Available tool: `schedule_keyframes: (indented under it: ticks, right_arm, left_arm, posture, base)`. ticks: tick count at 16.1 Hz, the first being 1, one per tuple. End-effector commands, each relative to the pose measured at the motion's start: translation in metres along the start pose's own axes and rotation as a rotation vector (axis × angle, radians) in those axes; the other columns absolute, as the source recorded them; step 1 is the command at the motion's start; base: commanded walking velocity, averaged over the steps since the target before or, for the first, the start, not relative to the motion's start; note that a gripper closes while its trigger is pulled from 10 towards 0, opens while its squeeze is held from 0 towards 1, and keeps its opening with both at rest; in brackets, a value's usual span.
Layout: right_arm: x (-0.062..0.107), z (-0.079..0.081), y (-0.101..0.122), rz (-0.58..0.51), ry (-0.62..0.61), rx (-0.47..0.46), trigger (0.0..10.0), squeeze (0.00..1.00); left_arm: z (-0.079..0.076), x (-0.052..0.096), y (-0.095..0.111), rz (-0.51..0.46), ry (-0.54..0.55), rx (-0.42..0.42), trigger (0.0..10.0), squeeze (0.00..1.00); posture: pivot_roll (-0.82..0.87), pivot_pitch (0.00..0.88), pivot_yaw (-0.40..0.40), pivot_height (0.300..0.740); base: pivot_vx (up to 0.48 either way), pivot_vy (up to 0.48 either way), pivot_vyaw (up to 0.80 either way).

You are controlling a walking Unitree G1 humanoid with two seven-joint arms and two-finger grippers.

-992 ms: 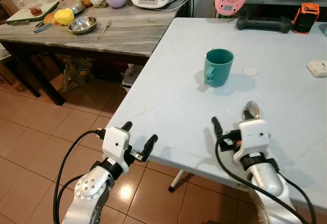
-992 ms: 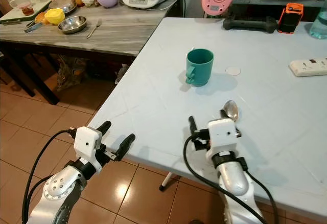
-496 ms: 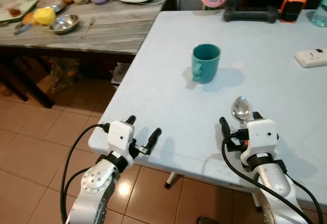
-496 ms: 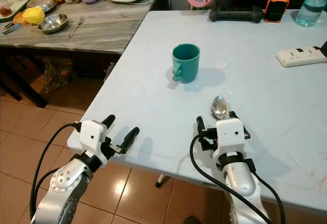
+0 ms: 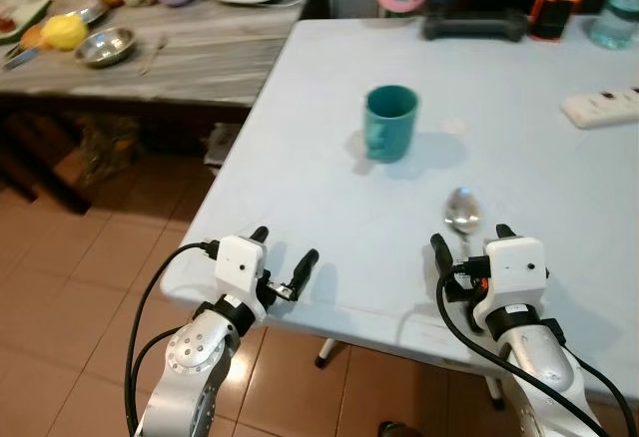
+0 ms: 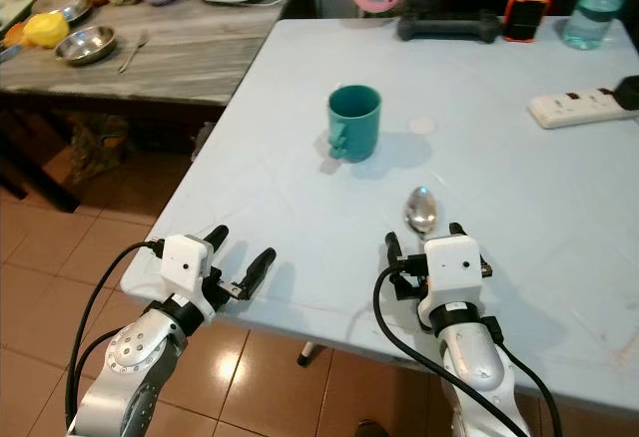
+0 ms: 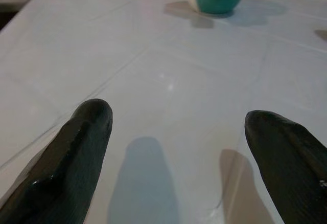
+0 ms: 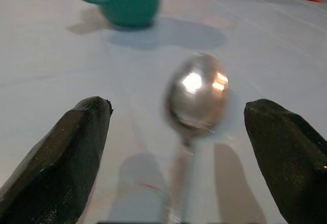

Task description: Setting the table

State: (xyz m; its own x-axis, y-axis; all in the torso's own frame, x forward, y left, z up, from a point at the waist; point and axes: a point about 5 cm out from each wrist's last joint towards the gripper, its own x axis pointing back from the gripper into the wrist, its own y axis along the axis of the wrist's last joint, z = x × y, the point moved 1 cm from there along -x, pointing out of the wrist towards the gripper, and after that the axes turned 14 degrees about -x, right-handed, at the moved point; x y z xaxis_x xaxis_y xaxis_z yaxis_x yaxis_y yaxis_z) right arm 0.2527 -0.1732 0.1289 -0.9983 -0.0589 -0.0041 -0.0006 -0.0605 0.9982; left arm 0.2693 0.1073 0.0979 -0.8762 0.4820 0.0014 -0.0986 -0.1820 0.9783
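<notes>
Table holds cup and spoon.

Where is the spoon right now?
The spoon lies on the white table, just ahead of the open right gripper, nearer the robot than the teal mug.

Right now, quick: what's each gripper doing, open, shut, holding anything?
Left gripper: open, empty, at the near edge of the pale blue table.
Right gripper: open, fingers either side of the shiny metal spoon, not clamped.
</notes>
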Motion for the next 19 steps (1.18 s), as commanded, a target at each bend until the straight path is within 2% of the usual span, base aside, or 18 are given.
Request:
schedule_keyframes:
  ticks: [1,5,7,9,10,12,13,14,15,16,18,19]
  right_arm:
    - [0.002,0.006,0.000,0.020,0.019,-0.038,10.0,0.00]
    - [0.000,0.001,-0.011,0.105,-0.011,-0.128,10.0,0.00]
    - [0.002,0.000,-0.012,0.129,-0.014,-0.137,10.0,0.00]
    - [0.011,-0.005,0.000,0.068,-0.022,-0.098,10.0,0.00]
    - [0.012,-0.007,0.009,0.021,-0.016,-0.041,10.0,0.00]
    - [0.012,-0.009,0.016,-0.010,-0.050,-0.030,10.0,0.00]
    - [0.013,-0.009,0.019,-0.025,-0.060,-0.020,10.0,0.00]
    - [0.015,-0.011,0.023,-0.038,-0.082,-0.007,10.0,0.00]
    - [0.018,-0.013,0.023,-0.030,-0.098,-0.006,10.0,0.00]
    - [0.024,-0.016,0.020,-0.002,-0.121,-0.016,10.0,0.00]
    - [0.028,-0.017,0.015,0.016,-0.127,-0.014,10.0,0.00]
    - [0.031,-0.021,0.009,0.047,-0.163,-0.053,10.0,0.00]
  left_arm:
    - [0.001,0.005,-0.004,0.019,-0.021,-0.002,10.0,0.00]
    - [0.006,0.005,-0.004,0.021,-0.021,-0.012,10.0,0.00]
    - [0.006,0.004,-0.002,0.015,-0.027,-0.013,10.0,0.00]
    - [0.006,0.004,-0.001,0.009,-0.031,-0.013,10.0,0.00]
    - [0.006,0.005,-0.002,0.009,-0.032,-0.012,10.0,0.00]
    - [0.004,0.004,0.000,-0.003,-0.051,-0.003,10.0,0.00]
    - [0.002,0.002,0.002,-0.011,-0.081,0.009,10.0,0.00]
    - [0.000,-0.001,0.009,-0.032,-0.119,0.076,10.0,0.00]
    - [0.000,-0.002,0.013,-0.041,-0.153,0.079,10.0,0.00]
    - [-0.003,-0.002,0.016,-0.043,-0.229,0.048,10.0,0.00]
    - [-0.004,-0.001,0.015,-0.040,-0.252,0.038,10.0,0.00]
    - [-0.007,0.000,0.014,-0.036,-0.287,0.040,10.0,0.00]
  posture:
    - [-0.33,0.150,0.153,0.740]
    - [-0.33,0.148,0.152,0.740]
    - [-0.33,0.148,0.152,0.740]
    - [-0.33,0.151,0.153,0.740]
    - [-0.33,0.151,0.153,0.740]
    - [-0.35,0.158,0.168,0.740]
    - [-0.36,0.158,0.171,0.740]
    - [-0.36,0.158,0.172,0.740]
    - [-0.37,0.159,0.173,0.740]
    - [-0.37,0.161,0.177,0.740]
    - [-0.38,0.162,0.179,0.740]
    - [-0.38,0.164,0.180,0.740]
  base:
    - [0.000,0.000,0.00]
    - [0.000,0.000,0.00]
    - [0.000,0.000,0.00]
    - [0.000,0.000,0.00]
    - [0.000,0.000,0.00]
    - [0.000,0.000,0.00]
    - [0.000,0.000,0.00]
    - [0.000,0.000,0.00]
    - [0.000,0.000,0.00]
    - [0.000,0.000,0.00]
    - [0.000,0.000,0.00]
    - [0.000,0.000,0.00]
